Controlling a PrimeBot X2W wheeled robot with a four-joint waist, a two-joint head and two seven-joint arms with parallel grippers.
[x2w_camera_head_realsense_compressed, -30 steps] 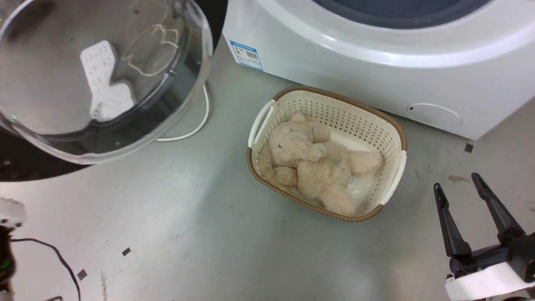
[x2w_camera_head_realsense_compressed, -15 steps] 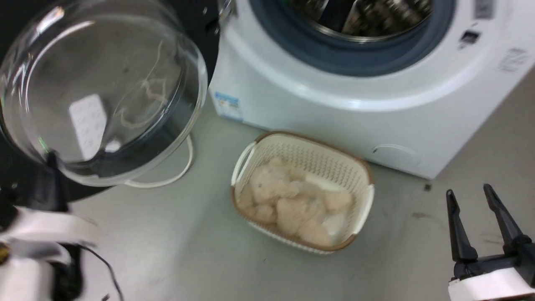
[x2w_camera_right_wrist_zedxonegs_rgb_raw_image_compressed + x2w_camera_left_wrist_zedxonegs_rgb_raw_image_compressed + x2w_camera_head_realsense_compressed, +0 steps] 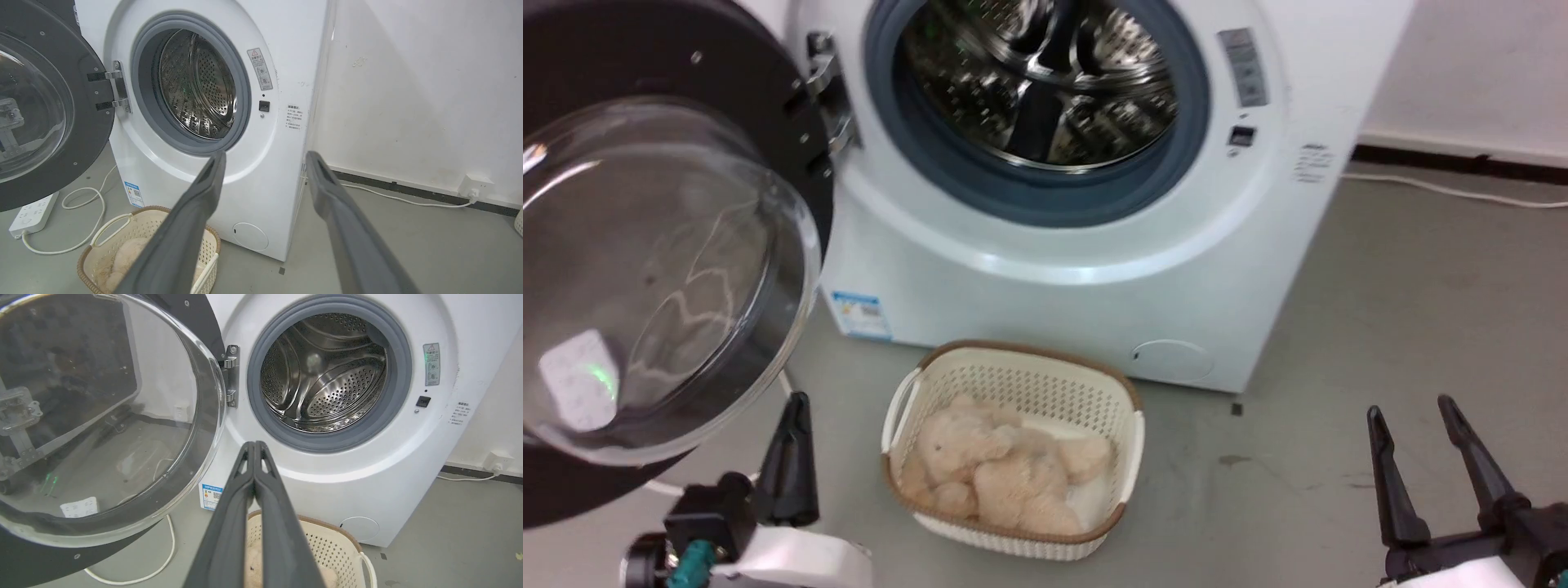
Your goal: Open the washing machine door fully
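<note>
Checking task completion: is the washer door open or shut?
Open: the washing machine door is swung left on its hinge, baring the drum.

A: What does your head camera give you?

B: I look forward and down from high up onto the front of the washing machine (image 3: 1054, 310) and the basket (image 3: 1029, 384) on the floor (image 3: 1380, 286).

A: And the wrists?

B: Lower, nearly level. My left wrist faces the drum (image 3: 327, 375) close up. My right looks from further off on the right, slantwise, taking in the wall (image 3: 408, 81). All three share the drum, the washing machine door (image 3: 670, 269) and the basket.
</note>
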